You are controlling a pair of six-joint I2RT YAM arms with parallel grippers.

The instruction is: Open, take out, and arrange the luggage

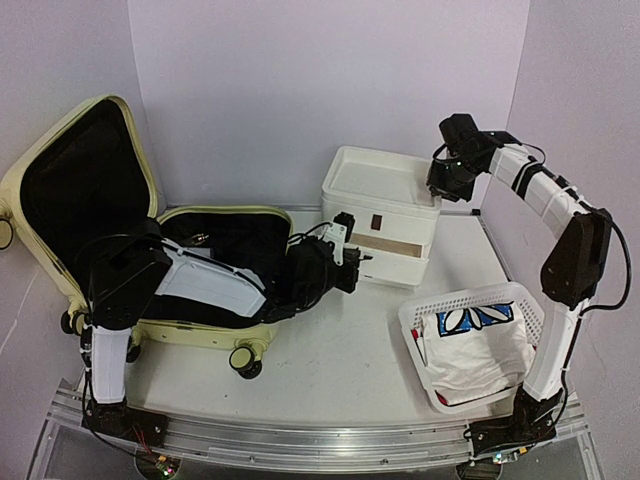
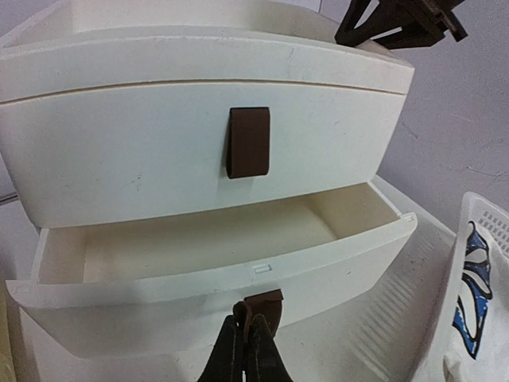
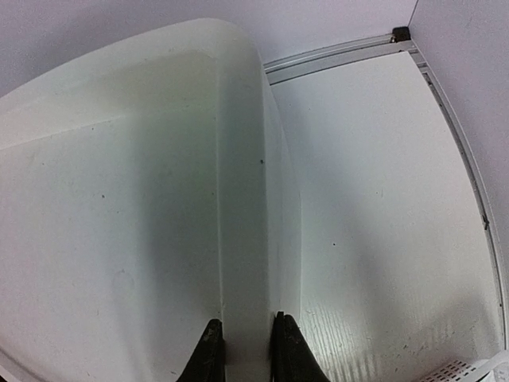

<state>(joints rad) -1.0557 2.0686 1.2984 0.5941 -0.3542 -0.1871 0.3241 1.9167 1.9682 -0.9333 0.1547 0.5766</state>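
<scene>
The luggage [image 1: 185,333] lies open at the left edge of the table [image 1: 330,350], its lid leaning on the wall. The left gripper [image 2: 246,350] reaches past it, pinched tight on the brown tab [image 2: 266,304] of the part-open drawer [image 2: 199,294]. The right gripper [image 3: 245,346] narrowly clamps the right rim of the drawer box [image 1: 385,215]. Bare tabletop separates the luggage and the basket [image 1: 470,300].

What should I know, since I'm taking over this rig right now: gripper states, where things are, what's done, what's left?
Left gripper: shut on the brown tab of the drawer box's bottom drawer, which stands partly out and looks empty.
Right gripper: fingers shut on the box's top rim.
Luggage: open at the table's left, lid up.
Basket, front right, holds a white cloth.
Done: luggage opened. Left: take out and arrange its contents; the left arm hides much of its inside.
</scene>
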